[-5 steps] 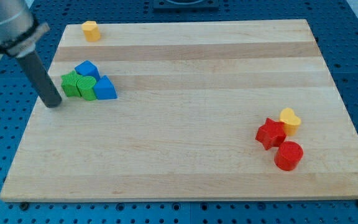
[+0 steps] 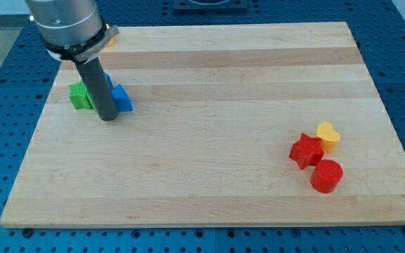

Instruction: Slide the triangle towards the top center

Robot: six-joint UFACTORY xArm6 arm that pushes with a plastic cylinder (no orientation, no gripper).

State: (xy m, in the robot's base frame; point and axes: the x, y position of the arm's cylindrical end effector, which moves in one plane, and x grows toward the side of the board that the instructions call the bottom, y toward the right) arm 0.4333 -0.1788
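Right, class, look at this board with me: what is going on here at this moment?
A robot arm with a dark rod is working at a cluster of green and blue blocks near the wooden board's upper left. My tip rests just below the cluster, with the rod covering part of it; a green block shows on its left and a blue block on its right. A red star, a red cylinder and a yellow block sit together at lower right.

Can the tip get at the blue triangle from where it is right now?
Probably yes. My tip sits just below the cluster, at the view's left of the blue triangle, with nothing between them. The green blocks lie further left. Pushing toward the top center likely needs the tip under the triangle first.
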